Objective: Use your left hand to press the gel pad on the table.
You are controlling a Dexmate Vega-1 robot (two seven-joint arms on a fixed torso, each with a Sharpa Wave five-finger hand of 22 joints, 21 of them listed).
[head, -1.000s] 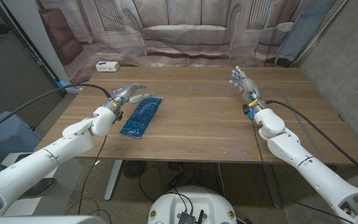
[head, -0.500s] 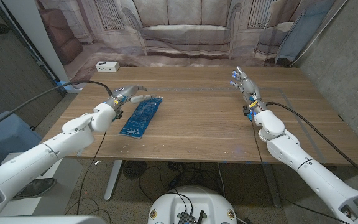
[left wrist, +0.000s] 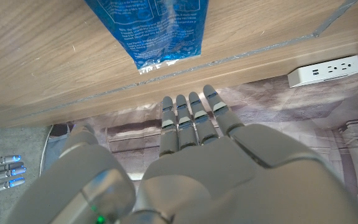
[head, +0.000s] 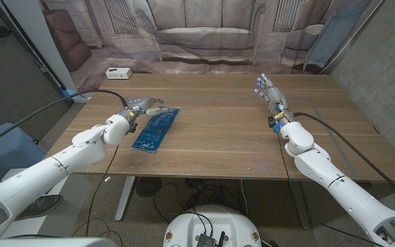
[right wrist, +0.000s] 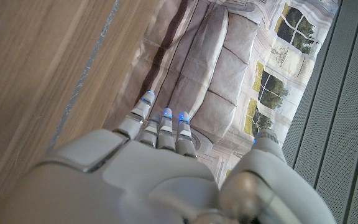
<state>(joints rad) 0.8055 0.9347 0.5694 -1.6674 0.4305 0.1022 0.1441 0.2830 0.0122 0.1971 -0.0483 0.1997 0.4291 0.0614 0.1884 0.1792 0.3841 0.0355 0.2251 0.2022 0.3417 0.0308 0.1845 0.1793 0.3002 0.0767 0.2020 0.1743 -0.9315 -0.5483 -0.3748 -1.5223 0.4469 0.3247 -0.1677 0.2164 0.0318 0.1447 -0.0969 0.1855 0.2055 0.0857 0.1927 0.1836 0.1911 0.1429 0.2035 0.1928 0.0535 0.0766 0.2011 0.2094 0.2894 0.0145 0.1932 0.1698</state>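
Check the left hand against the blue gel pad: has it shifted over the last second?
Yes, slightly. In the head view the left hand has sunk a little toward the table, alongside the far corner of the gel pad, which has stayed put.

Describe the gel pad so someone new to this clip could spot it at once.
Look at the wooden table, on the robot's left half. The gel pad lies flat there, just beside the left hand. It is a long blue pouch with white print, unlike the small white power strip at the far edge.
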